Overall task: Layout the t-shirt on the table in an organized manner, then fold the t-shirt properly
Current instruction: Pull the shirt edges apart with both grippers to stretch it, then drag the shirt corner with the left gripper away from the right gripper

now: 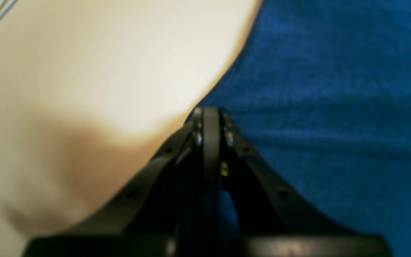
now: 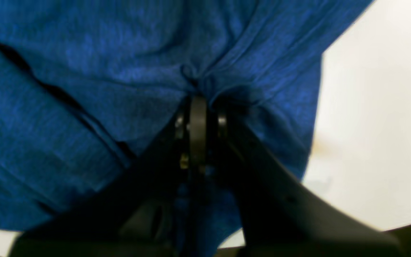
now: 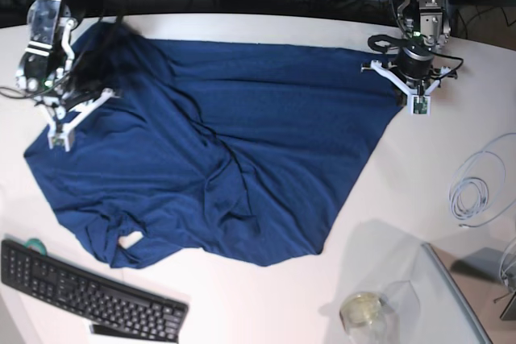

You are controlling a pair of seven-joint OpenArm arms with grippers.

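The left claw [image 1: 211, 114] has its jaws drawn together and clamped on an edge of the t-shirt [image 1: 334, 125]; in the left wrist view the navy fabric spreads out ahead of and to the right of the claw, and bare white tabletop [image 1: 102, 71] lies ahead and to its left. The right claw [image 2: 198, 101] is likewise closed, with the jaws pinching a gathered bunch of the t-shirt [image 2: 102, 71]; creases radiate from the pinch point, cloth fills the area ahead of and to the left of this claw, and the tabletop [image 2: 376, 125] shows to its right. In the base view the t-shirt [image 3: 242, 142] lies spread across the tabletop [image 3: 419, 215] between the two claws, with the left claw [image 3: 418, 101] at one corner of the cloth and the right claw [image 3: 59, 136] at the opposite edge. The fabric is wrinkled, with a diagonal fold running across its middle. A black keyboard [image 3: 81, 292] rests near the front edge, well apart from both claws. A coiled white cable [image 3: 480, 187] and a clear container [image 3: 367, 312] lie on the left claw's side, clear of the cloth.
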